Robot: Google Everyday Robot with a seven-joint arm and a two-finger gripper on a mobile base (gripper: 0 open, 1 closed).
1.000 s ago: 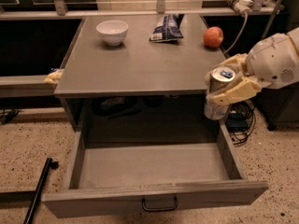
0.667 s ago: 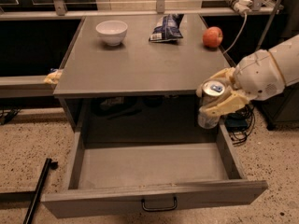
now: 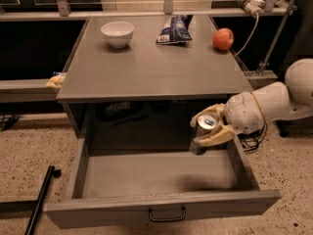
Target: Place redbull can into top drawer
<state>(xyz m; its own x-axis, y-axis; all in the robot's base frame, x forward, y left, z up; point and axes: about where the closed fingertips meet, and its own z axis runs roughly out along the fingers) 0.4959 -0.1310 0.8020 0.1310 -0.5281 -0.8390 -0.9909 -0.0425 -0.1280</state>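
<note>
The redbull can (image 3: 205, 131) is a slim silver-and-blue can with a shiny top, held upright in my gripper (image 3: 209, 129). The gripper's cream fingers are shut on its upper part. It comes in from the right on a white arm (image 3: 274, 104). The can hangs over the back right part of the top drawer (image 3: 161, 175), just below the table's front edge, its base still well above the drawer floor. The drawer is pulled wide open, grey and shallow, with a dark loop handle (image 3: 167, 214) on its front panel. Its inside holds nothing else.
On the grey table top (image 3: 146, 67) stand a white bowl (image 3: 117, 33), a blue crinkled snack bag (image 3: 173, 29) and a red apple (image 3: 222, 38). A black bar (image 3: 39, 199) lies on the speckled floor at the left. Cables hang at the right.
The gripper with the can has moved down and to the left, from beside the table's right edge to above the open drawer's back right area.
</note>
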